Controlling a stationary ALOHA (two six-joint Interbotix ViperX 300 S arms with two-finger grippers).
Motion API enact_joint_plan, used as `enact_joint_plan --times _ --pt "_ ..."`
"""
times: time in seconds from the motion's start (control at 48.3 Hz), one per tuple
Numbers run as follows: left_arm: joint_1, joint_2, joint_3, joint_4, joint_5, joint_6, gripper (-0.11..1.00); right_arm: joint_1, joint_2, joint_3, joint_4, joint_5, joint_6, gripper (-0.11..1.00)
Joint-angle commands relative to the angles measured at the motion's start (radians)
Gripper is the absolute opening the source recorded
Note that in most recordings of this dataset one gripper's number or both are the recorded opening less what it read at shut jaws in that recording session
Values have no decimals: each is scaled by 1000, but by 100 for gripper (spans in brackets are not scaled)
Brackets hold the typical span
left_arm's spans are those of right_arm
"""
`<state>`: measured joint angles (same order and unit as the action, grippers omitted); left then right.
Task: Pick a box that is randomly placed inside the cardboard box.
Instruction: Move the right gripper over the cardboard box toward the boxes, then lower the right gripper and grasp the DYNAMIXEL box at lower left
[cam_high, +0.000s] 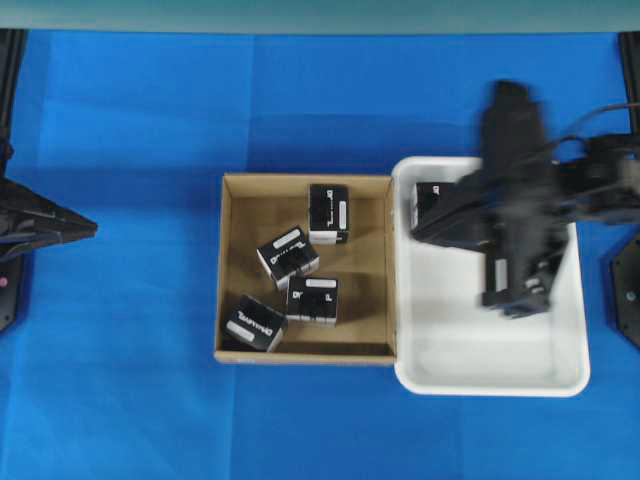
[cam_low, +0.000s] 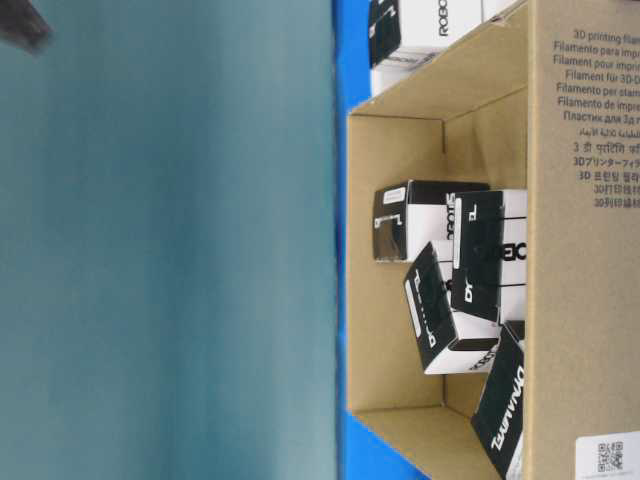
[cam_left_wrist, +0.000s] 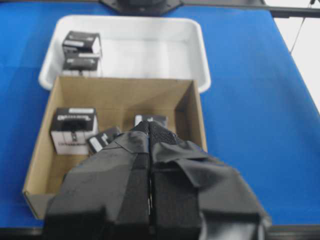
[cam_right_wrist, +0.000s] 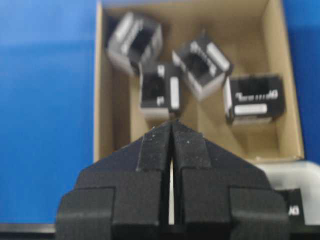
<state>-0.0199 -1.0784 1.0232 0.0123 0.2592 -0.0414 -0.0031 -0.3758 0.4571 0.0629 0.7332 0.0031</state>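
Observation:
The cardboard box lies mid-table with several small black boxes in it. The box with the long white word on top sits tilted in the carton's near-left corner. It shows again in the table-level view and, blurred, in the right wrist view. My right gripper hovers shut and empty over the tray's left side, pointing at the carton. At the far left edge my left gripper stays shut and empty, well clear of the carton. In the left wrist view its fingers hide the box.
A white plastic tray stands against the carton's right wall; my right arm covers much of it. Two black boxes sit at one end of the tray. Blue cloth covers the table around both containers.

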Motion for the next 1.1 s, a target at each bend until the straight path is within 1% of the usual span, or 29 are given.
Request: enact_joint_plan --times 0.0,0.124,0.166,0.207,0.352,0.394,0.435,0.539,0.642,0.746,0.808,0.974,1.077 --pt "-2 5 -26 3 -2 -3 -7 5 118 -124 3 104 -40 -2" --pt "-2 8 -26 3 -2 -5 -7 5 262 -272 3 213 -155 -1" --pt "-2 8 -26 3 0 -5 -7 5 308 -313 5 241 -204 -1" --pt "0 8 -26 3 0 -3 -7 5 365 -368 6 270 -267 -1" --pt "-5 5 -26 3 0 -8 -7 5 500 -535 14 351 -422 -1" --pt "-9 3 -28 3 0 -15 -7 5 541 -588 14 383 -477 -1" --pt "-12 3 -28 3 2 -29 -7 5 575 -624 14 411 -517 -1" --pt "-17 -3 -29 3 9 -67 -7 5 644 -706 20 469 -601 -1" --pt "-25 -6 -29 3 25 -81 -7 5 687 -758 37 508 -658 -1" --pt "-28 -6 -31 3 29 -81 -7 5 709 -772 58 511 -699 0" --pt "-29 -6 -31 3 29 -81 -7 5 719 -765 66 508 -710 0" --pt "-41 -8 -34 3 49 -84 -7 3 752 -761 67 483 -732 2" --pt "-43 -12 -40 3 72 -89 -7 6 773 -759 84 480 -753 6"
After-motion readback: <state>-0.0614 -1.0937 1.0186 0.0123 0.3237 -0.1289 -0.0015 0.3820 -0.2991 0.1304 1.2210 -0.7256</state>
